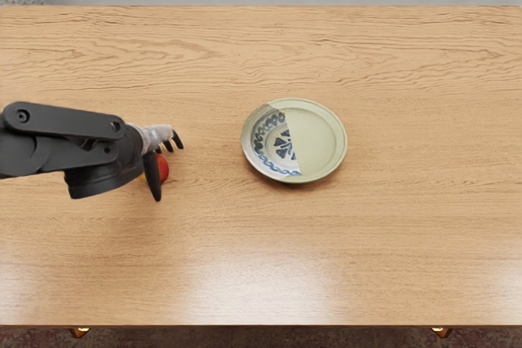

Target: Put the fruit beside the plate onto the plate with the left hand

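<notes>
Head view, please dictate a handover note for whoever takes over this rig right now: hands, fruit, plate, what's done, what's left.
Left hand: at the fruit, covering part of it; whether it grips cannot be told.
Right hand: not in view.
Fruit: red and yellow, on the table to the left of the plate, well apart from it.
Plate: near the table's middle, nothing on it.
Done: the hand is at the fruit.
Left: confirm the grasp, lift, carry the fruit right, set it on the plate, release.
</notes>
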Controlling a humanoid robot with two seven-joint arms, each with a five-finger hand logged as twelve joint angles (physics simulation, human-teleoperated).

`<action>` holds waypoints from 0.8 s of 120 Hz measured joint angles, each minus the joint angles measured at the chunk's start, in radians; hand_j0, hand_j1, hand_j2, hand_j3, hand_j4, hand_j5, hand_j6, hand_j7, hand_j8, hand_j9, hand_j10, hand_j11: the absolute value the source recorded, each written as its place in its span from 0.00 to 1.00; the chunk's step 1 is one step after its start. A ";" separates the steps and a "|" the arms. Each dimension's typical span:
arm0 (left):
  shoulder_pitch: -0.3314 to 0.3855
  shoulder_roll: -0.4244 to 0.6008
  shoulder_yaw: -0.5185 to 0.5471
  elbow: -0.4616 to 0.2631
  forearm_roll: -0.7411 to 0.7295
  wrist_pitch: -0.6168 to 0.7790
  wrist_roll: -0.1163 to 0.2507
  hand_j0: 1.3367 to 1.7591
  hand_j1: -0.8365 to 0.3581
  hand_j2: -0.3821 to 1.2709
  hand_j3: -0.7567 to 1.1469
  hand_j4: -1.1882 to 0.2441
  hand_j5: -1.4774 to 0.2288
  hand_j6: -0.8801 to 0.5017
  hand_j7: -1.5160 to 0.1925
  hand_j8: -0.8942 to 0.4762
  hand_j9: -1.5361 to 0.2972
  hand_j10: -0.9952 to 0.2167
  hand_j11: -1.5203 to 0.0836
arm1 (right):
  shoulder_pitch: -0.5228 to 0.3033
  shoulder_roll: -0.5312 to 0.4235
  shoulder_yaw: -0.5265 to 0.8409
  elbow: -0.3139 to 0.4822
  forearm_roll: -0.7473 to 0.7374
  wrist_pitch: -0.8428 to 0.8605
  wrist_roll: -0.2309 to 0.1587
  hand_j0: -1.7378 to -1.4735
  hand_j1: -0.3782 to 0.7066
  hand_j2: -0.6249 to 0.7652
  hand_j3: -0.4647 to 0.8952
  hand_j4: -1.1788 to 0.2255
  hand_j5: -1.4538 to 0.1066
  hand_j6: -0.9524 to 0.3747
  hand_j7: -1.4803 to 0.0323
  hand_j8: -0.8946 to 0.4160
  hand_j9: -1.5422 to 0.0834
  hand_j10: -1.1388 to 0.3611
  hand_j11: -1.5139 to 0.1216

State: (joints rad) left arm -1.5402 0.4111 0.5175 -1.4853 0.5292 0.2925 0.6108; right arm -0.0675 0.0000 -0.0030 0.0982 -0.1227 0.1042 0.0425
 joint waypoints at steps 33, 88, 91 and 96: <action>-0.002 0.007 0.000 -0.003 -0.007 -0.004 -0.003 0.76 0.56 0.28 0.40 0.52 0.54 0.44 0.69 0.45 0.65 0.47 0.60 | 0.000 0.000 0.000 0.000 0.000 0.000 0.000 0.30 0.07 0.44 0.34 0.81 0.90 0.69 0.95 0.65 0.92 0.73 0.90; -0.012 0.021 0.008 -0.022 -0.013 -0.006 -0.001 0.76 0.43 0.30 0.40 0.43 0.42 0.33 0.54 0.35 0.50 0.48 0.48 | 0.000 0.000 0.000 0.000 0.000 0.000 0.000 0.30 0.07 0.44 0.34 0.81 0.90 0.69 0.95 0.65 0.92 0.73 0.90; -0.013 0.021 0.008 -0.024 -0.014 -0.006 0.000 0.76 0.42 0.30 0.40 0.42 0.41 0.31 0.52 0.37 0.49 0.49 0.47 | 0.000 0.000 0.000 0.000 0.000 0.000 0.000 0.30 0.07 0.44 0.34 0.81 0.90 0.69 0.95 0.65 0.92 0.73 0.90; -0.016 0.023 0.008 -0.026 -0.016 -0.007 0.000 0.76 0.41 0.30 0.40 0.42 0.40 0.29 0.49 0.39 0.46 0.50 0.45 | 0.000 0.000 0.000 0.000 0.000 0.000 0.000 0.30 0.07 0.44 0.34 0.81 0.90 0.69 0.95 0.65 0.92 0.73 0.90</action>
State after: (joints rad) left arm -1.5566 0.4340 0.5259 -1.5116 0.5133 0.2851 0.6105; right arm -0.0675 0.0000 -0.0030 0.0982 -0.1227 0.1043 0.0422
